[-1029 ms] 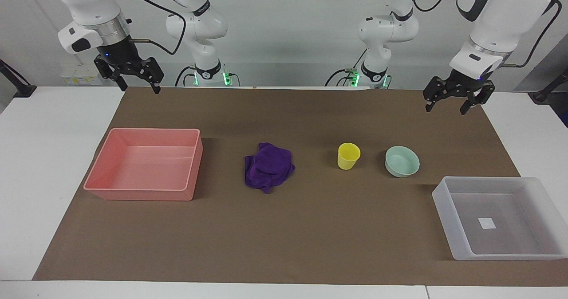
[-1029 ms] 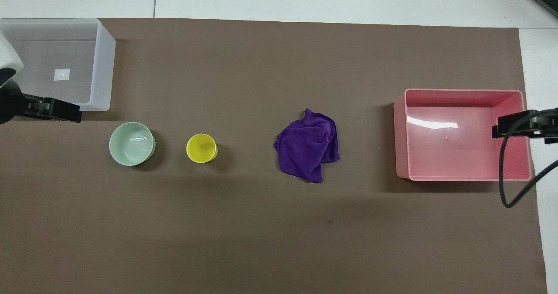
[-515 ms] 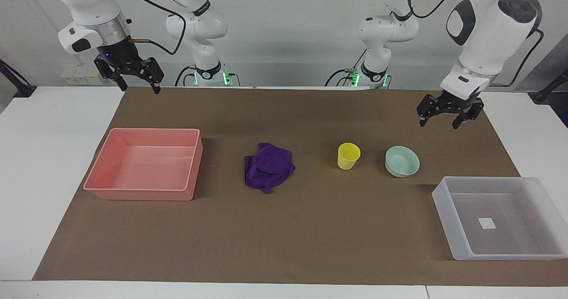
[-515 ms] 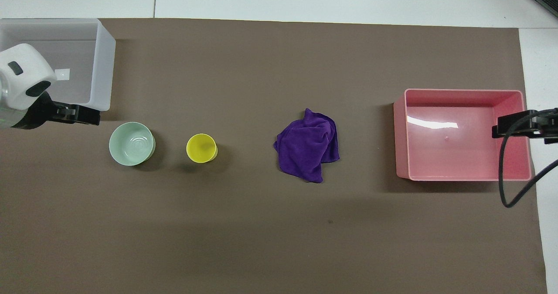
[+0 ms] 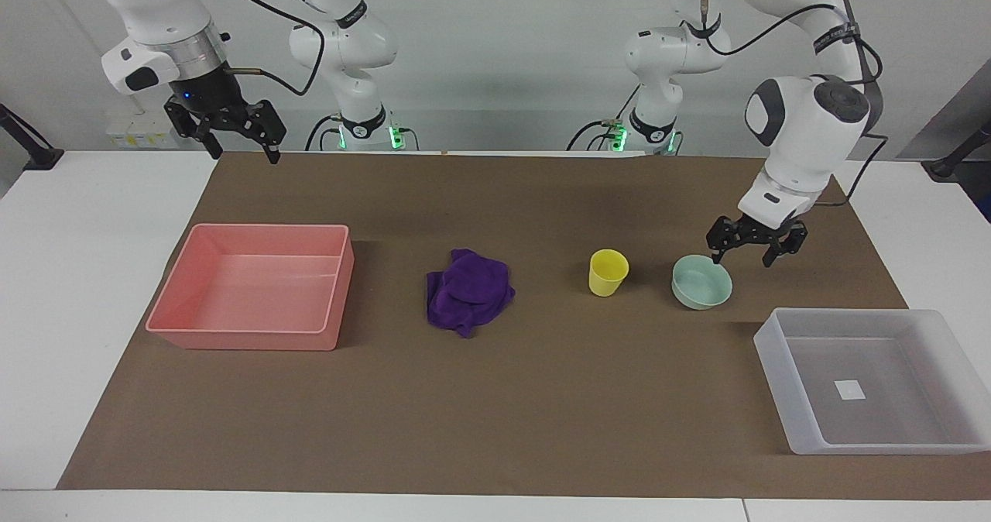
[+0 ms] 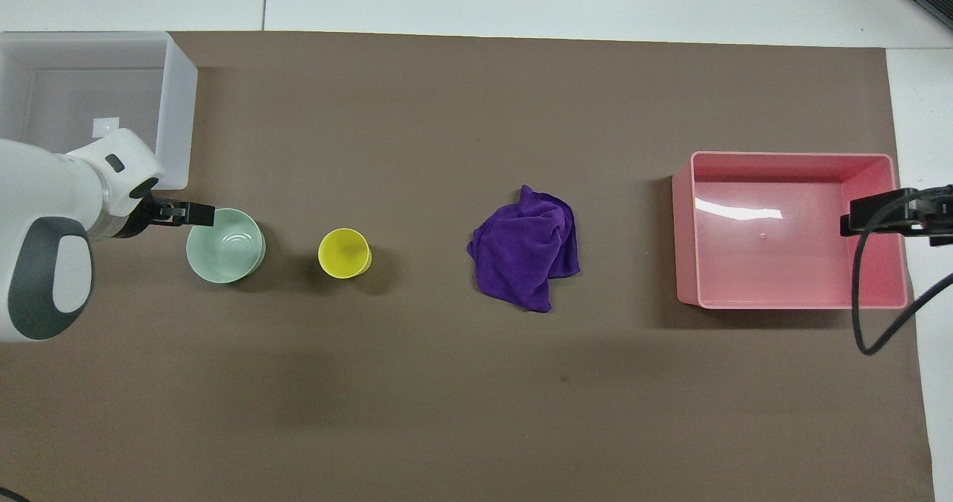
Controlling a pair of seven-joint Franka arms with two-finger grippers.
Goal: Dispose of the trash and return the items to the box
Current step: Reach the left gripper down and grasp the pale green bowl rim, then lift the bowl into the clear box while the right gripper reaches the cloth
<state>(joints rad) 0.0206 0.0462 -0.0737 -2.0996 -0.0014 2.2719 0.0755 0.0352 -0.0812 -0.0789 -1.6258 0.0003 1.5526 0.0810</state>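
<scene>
From across the tabletop, going along the row from the right arm's end, the right hand hangs high over the pink tray, fingers spread and carrying nothing; that arm waits.

Below it the pink tray sits with its long axis along the row and its open side up.

Next is the purple cloth, a rumpled wad lying flat near the middle of the mat, with one loose corner trailing toward six o'clock in the facing view.

Then comes the yellow cup, upright with its mouth up, and just beside it the mint bowl, also mouth up; the two stand apart.

The left hand is low over the mat at about one o'clock from the bowl in the facing view, fingers spread and empty. One fingertip is above the bowl's rim, not touching it.

Last, the translucent box lies at the left arm's end, farther from the robots than the bowl, at about four o'clock from it. Its long axis runs along the row, and a white label shows on its floor.
</scene>
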